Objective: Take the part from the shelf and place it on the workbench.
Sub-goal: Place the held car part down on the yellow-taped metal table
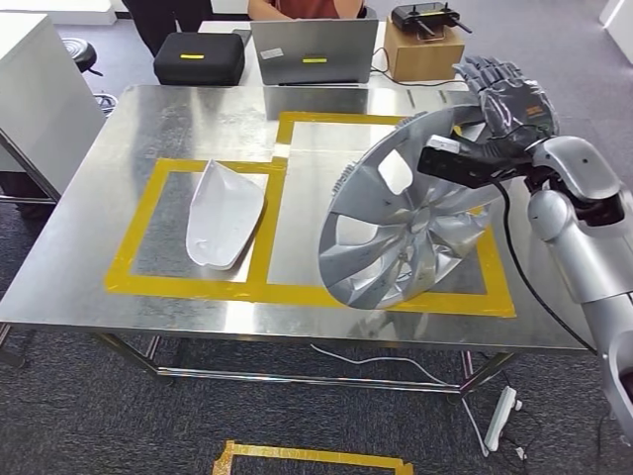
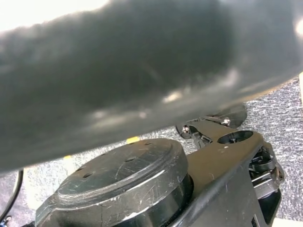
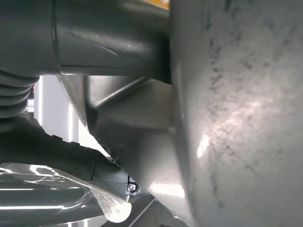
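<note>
The right hand holds the silver wheel cover by its top edge. Its fingers are closed over the rim. The wheel cover is tilted up, with its low edge still in the air, over the front of the yellow tape box on the right. A white part lies flat in the left box.

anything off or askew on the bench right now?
Nothing damaged or spilled. The silver wheel cover is tilted, held by the right hand above the right taped square, not flat yet. The white part lies at an angle in its square.
</note>
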You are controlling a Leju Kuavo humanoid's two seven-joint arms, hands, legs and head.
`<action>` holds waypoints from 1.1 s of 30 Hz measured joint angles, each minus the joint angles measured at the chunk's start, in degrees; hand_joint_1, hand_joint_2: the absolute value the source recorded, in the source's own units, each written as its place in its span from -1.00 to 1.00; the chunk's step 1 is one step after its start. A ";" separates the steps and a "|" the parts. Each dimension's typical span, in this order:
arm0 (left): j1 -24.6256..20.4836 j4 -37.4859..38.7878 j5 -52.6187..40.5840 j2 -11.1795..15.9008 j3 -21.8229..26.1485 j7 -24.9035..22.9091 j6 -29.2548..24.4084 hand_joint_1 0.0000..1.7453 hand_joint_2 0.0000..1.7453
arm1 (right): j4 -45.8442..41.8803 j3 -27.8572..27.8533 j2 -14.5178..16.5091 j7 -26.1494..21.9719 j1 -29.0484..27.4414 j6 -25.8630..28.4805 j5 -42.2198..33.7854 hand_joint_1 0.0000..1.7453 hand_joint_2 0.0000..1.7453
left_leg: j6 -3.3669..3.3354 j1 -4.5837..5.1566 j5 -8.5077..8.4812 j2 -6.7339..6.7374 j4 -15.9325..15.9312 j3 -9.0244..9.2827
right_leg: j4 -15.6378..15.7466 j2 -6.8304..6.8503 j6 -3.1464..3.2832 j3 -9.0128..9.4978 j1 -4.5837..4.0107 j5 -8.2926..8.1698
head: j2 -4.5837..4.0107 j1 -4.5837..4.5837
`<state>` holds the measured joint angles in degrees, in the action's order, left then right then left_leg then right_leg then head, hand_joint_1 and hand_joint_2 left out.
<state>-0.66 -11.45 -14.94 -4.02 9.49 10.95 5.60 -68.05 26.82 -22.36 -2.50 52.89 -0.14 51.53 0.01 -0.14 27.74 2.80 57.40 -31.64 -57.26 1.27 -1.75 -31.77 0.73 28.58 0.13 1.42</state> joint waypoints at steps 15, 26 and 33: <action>0.41 0.00 0.99 0.71 0.77 0.68 0.91 -1.00 -1.00 | 8.74 14.43 -7.91 -0.54 20.17 -26.20 -11.33 -1.00 -1.00 | 0.00 0.04 0.00 0.00 0.06 -0.03 | 0.00 0.00 0.00 -0.03 0.05 0.00 | 0.00 0.00; 0.66 0.00 1.08 0.76 2.01 1.24 1.14 -1.00 -1.00 | 10.19 25.23 -12.15 0.51 31.18 -31.44 -20.61 -1.00 -1.00 | 0.00 0.04 0.00 0.00 0.08 -0.03 | 0.00 -0.01 0.00 -0.04 0.03 -0.01 | 0.00 0.00; 0.71 0.00 0.94 0.68 2.71 1.59 1.25 -1.00 -1.00 | 10.23 30.84 -14.22 2.99 35.99 -26.48 -25.06 -1.00 -1.00 | 0.00 0.03 0.01 0.00 0.08 -0.02 | 0.00 -0.02 0.00 -0.03 0.02 -0.01 | 0.00 0.01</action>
<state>0.05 -11.45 -13.99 -3.33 12.19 12.55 6.85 -57.82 57.65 -36.58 0.49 88.88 -26.62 26.47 0.01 -0.12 27.74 2.81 57.48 -31.66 -57.25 1.25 -1.75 -31.80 0.75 28.57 0.13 1.42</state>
